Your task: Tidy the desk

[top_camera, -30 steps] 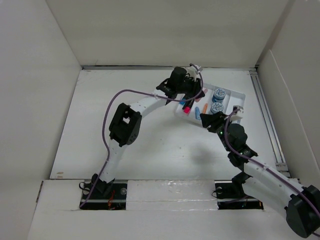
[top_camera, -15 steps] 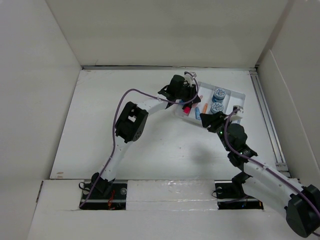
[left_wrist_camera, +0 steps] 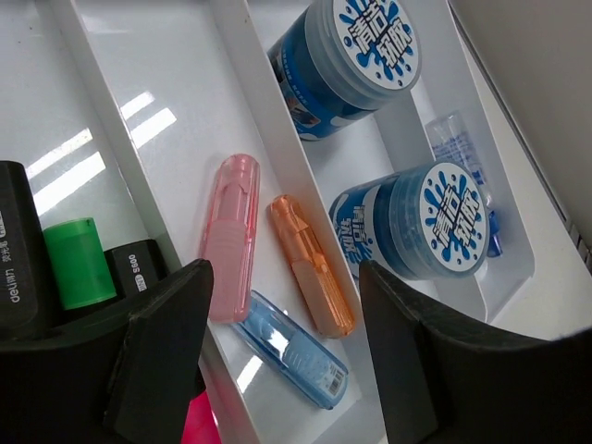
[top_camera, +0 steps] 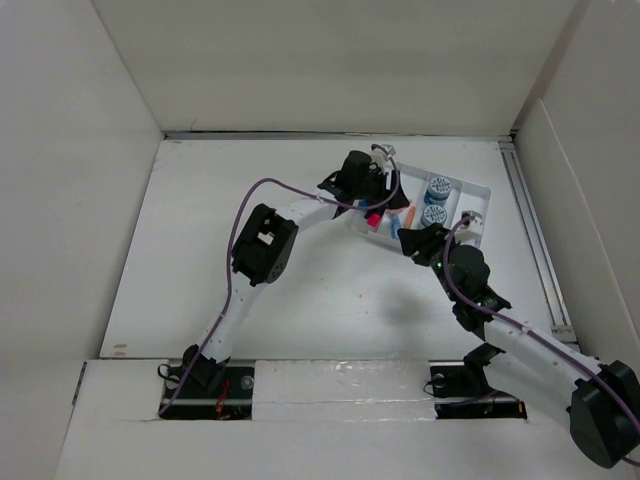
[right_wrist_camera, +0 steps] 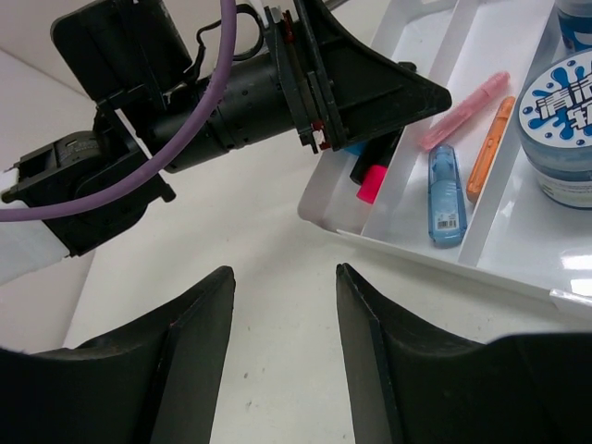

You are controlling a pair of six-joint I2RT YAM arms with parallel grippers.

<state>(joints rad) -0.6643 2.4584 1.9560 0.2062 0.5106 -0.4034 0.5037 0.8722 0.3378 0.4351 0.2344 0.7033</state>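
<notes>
The desk is a wide white tabletop. A white compartment tray sits at its back right. My left gripper hangs open just above the tray, holding nothing. Below it lie a pink case, an orange case and a blue case. Green-capped and black markers fill the compartment to the left. My right gripper is open over bare desk, just short of the tray's near rim.
Two blue-lidded jars and a small clear bottle stand in the tray's right compartments. White wall panels enclose the desk. A metal rail runs along the right side.
My left gripper's jaws have opened wide over the tray, and that arm's elbow has swung right. The right gripper has barely moved.
</notes>
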